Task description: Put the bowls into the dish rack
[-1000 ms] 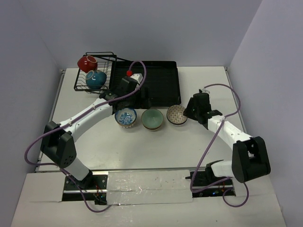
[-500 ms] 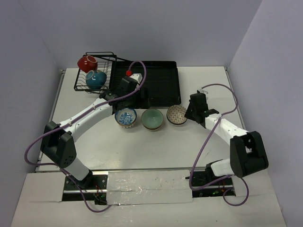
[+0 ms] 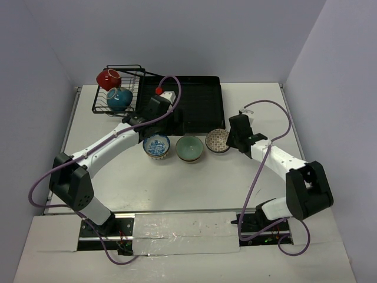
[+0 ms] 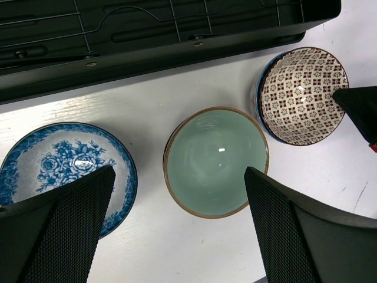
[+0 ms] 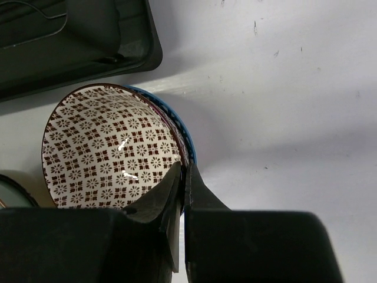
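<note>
— How many bowls?
— Five: a floral bowl (image 3: 156, 146), a green bowl (image 3: 189, 148), a patterned bowl (image 3: 217, 140), a red bowl (image 3: 108, 78) and a teal bowl (image 3: 119, 98).
— Racks?
— One rack (image 3: 200, 103), with one basket (image 3: 134, 73).
— Arms?
— Two: left arm (image 3: 112, 141), right arm (image 3: 277, 159).
— Tables?
— One table (image 3: 177, 183).

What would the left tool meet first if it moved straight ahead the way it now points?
Most likely the pale green bowl: in the left wrist view it sits framed between the fingers of the open left tool. How far off it is cannot be told.
</note>
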Motion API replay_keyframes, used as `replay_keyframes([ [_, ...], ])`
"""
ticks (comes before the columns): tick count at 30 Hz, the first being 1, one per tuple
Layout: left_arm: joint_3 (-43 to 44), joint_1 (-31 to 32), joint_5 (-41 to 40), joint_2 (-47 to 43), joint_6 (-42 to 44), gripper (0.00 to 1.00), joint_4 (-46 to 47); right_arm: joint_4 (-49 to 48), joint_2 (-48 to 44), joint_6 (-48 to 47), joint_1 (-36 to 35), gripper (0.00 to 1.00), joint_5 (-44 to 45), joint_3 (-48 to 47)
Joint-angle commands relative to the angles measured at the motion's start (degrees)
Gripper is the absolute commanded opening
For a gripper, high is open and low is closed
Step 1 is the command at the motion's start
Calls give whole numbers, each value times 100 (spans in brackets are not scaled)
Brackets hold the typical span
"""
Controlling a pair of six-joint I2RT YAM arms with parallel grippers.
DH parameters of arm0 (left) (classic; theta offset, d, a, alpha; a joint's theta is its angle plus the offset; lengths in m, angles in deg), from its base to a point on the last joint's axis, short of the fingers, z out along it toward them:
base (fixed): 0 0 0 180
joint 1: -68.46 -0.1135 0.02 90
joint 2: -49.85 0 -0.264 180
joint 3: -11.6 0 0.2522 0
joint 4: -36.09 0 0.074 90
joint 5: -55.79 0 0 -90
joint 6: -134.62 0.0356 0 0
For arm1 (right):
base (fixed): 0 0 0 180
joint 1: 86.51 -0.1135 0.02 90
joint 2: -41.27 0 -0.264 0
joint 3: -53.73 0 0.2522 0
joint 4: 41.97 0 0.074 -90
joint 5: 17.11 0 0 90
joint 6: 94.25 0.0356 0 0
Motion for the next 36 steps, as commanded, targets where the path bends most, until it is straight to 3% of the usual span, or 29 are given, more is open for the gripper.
replay_keyframes([
  [1, 242, 21, -132, -381, 144, 97, -1, 339, -248, -245, -89, 0, 429, -330],
  [14, 233, 12, -80, -777, 346, 97, -168, 1675, 207, -623, -97, 0, -2, -1236],
  [24, -84, -58, -133, -1137, 469, 97, -98, 1843, 629, -702, -97, 0, -309, -1253],
  [36, -233, -243, -36, -1331, 548, 97, -27, 2431, 1051, -755, -97, 11, -354, -1781],
])
